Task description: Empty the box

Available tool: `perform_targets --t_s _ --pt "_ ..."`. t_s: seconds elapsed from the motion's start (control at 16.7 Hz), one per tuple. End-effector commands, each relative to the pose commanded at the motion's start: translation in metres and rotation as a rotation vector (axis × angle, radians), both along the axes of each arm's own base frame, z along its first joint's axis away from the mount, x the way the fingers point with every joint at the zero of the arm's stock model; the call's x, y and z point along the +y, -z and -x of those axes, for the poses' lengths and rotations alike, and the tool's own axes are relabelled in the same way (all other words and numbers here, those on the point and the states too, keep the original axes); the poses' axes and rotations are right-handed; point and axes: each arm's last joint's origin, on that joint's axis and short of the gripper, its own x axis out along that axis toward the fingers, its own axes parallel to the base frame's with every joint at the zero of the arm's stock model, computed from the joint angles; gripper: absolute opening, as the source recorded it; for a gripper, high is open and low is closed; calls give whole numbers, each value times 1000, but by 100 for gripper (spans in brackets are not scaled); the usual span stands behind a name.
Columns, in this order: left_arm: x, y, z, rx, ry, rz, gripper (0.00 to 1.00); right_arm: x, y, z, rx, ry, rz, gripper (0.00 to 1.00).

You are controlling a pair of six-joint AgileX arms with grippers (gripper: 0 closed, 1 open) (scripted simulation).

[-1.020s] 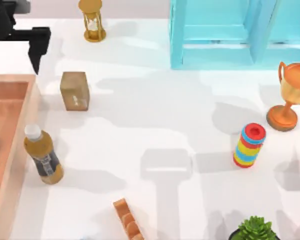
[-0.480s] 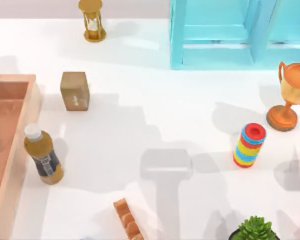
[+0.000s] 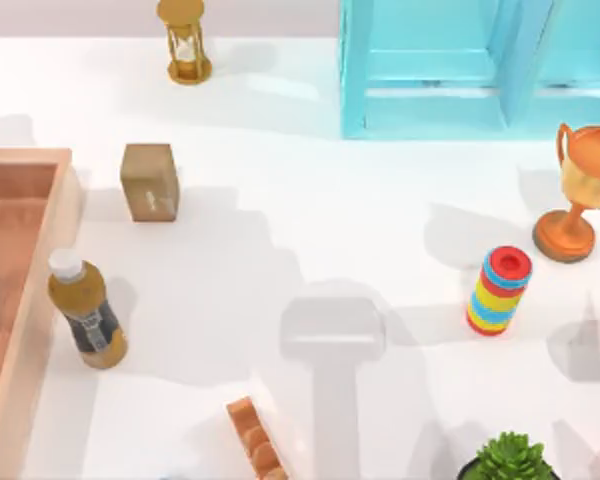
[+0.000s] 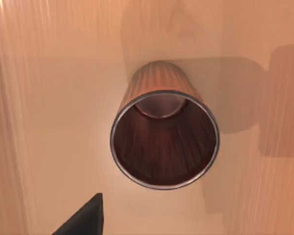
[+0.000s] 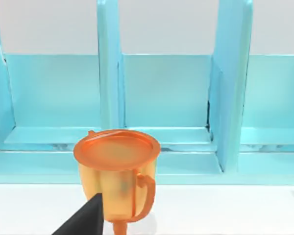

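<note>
The left gripper (image 4: 83, 218) is hanging above a wooden cup (image 4: 164, 139) standing upright on the box (image 3: 20, 300) floor; whether its fingers are apart, I cannot tell. The box is sitting at the white table's (image 3: 310, 250) left edge, a bottle (image 3: 85, 310) standing just beside it.

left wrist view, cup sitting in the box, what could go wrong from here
The wooden cup stands upright on the box floor, so fingers closing off-centre on its round, tapered wall could tip it or slip. Outside, the bottle stands right against the box wall, so a low carry over that side might knock it over.
</note>
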Motion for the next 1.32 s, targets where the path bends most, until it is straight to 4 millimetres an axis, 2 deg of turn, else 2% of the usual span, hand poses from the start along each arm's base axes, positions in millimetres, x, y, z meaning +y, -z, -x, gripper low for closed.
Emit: perform_targets --t_s 0.42,0.54,0.72,1.32 --pt "1 74 2 -2 0 0 100 0 0 0 0 0 0 100" --pt "1 81 3 -1 0 0 100 0 0 0 0 0 0 100" --pt "1 81 3 -1 0 0 100 0 0 0 0 0 0 100" --pt "1 81 3 -1 0 0 25 0 0 0 0 0 0 100"
